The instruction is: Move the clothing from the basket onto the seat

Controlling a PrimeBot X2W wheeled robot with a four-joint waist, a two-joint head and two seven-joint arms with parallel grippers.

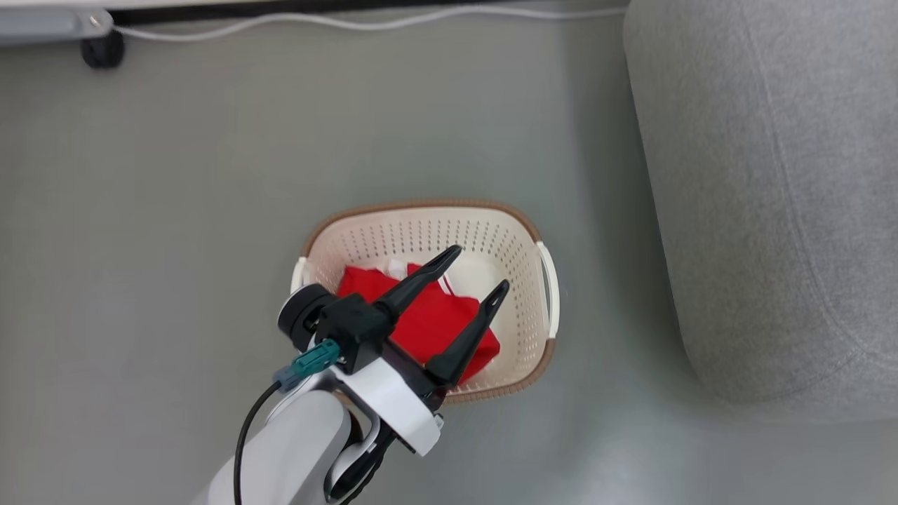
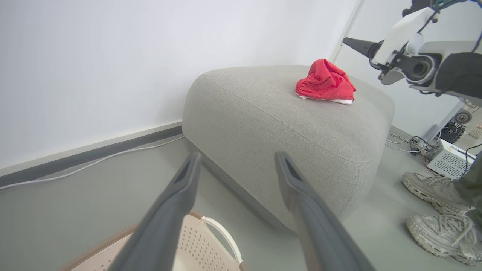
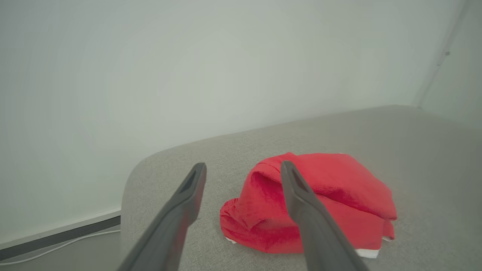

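One red garment (image 1: 428, 319) lies crumpled on the floor of the basket (image 1: 421, 206), toward my left. Another red piece (image 3: 331, 195) sits on top of the seat (image 1: 772, 210). My left hand (image 1: 480, 266) hangs over the basket, fingers spread wide with nothing between them, tips pointing level above the red cloth. I judge the step in hand is picking that piece. I should go straight down onto its thick middle fold without knocking the basket, close on plenty of cloth, then lift high before swinging over to the seat. My right hand (image 3: 243, 165) stands wide open above the piece on the seat, holding nothing.
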